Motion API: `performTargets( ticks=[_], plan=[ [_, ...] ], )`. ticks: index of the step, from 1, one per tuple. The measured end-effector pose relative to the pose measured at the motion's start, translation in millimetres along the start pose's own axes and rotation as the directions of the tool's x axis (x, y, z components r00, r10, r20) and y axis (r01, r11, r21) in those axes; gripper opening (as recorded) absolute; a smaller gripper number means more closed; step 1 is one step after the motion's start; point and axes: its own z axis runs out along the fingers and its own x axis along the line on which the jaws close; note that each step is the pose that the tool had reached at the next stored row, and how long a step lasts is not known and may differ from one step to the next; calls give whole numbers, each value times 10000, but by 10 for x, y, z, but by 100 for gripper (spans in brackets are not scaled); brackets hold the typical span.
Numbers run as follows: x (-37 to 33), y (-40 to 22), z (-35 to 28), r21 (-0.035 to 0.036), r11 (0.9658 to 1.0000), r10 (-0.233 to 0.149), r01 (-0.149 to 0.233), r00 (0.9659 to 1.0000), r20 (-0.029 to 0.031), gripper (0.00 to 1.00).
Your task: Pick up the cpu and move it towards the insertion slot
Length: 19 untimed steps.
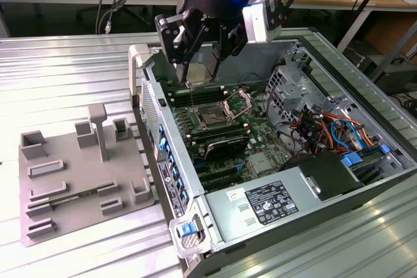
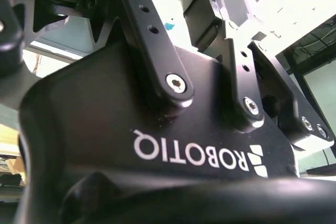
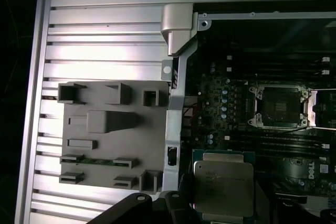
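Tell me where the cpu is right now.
In the exterior view, the gripper holds the cpu above the open computer case, near the insertion slot.

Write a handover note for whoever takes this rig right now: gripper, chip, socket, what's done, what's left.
The gripper is shut on the chip, held in the air over the open computer case.
The socket sits on the green board, bracket swung open, and looks empty.
Done: chip picked up, off the grey tray.
Left: chip not yet at the socket; in the first wrist view the two stand apart.
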Motion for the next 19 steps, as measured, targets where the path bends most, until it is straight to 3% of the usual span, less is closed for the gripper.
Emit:
performTargets(
  ticks=[19],
  plan=[
    [-141,-9,0,0,10000,0,0,10000,0,55]
  ],
)
